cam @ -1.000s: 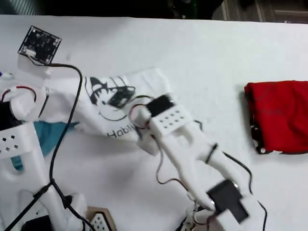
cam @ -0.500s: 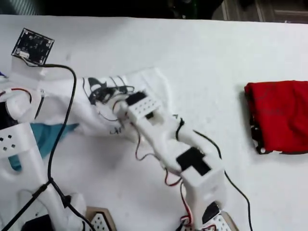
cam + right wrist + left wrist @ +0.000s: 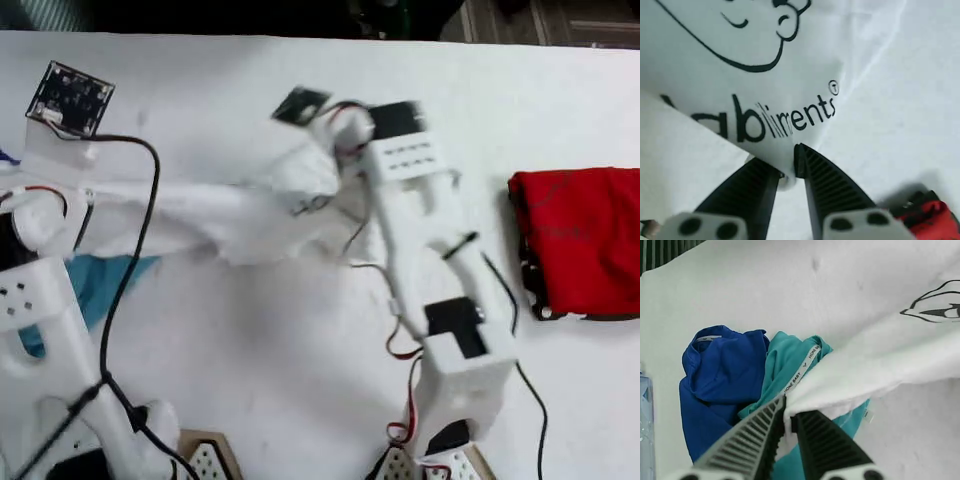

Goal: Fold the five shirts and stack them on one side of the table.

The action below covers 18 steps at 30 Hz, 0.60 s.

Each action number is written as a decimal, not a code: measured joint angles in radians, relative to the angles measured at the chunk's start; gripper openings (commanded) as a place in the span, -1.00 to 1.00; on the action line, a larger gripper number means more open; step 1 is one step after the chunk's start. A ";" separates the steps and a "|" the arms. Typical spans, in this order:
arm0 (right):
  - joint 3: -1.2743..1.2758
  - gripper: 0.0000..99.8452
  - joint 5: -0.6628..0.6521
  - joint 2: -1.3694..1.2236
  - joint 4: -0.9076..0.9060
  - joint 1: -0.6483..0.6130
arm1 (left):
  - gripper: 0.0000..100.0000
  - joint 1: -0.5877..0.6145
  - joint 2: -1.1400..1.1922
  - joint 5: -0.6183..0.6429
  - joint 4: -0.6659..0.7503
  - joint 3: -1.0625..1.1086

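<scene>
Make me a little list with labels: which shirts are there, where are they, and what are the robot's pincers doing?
white shirt: stretched between both pincers over the table
left pincer: shut on the white shirt's edge
right pincer: shut on the white shirt beside its printed letters
red shirt: folded, on the table's right side in the high view
blue shirt: crumpled, not folded
teal shirt: crumpled, touching the blue shirt, partly under the white shirt

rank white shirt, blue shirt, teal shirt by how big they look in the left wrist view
1. white shirt: largest, though it's held nearest the camera.
2-3. blue shirt and teal shirt: look alike; the teal is partly covered.
</scene>
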State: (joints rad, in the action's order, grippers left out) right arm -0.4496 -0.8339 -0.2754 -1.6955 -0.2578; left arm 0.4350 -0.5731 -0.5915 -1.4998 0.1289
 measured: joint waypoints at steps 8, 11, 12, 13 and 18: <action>-0.020 -0.96 -0.293 -0.002 -0.014 0.084 | -0.95 -0.137 -0.160 -0.011 -0.112 0.009; -0.020 -0.95 -0.308 -0.081 0.020 0.034 | -0.95 -0.163 -0.169 -0.051 -0.114 0.057; -0.020 -0.95 -0.308 -0.114 0.049 0.012 | -0.95 -0.166 -0.169 -0.055 -0.114 0.074; -0.020 -0.93 -0.304 -0.146 0.086 -0.011 | -0.95 -0.170 -0.169 -0.057 -0.114 0.094; -0.091 -0.40 -0.121 -0.322 0.256 -0.100 | -0.95 -0.178 -0.170 -0.058 -0.086 0.264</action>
State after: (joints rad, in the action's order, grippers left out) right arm -0.5401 -0.9551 -0.5976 -1.4392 -0.3575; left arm 0.2570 -0.7434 -0.6498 -1.5858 0.3928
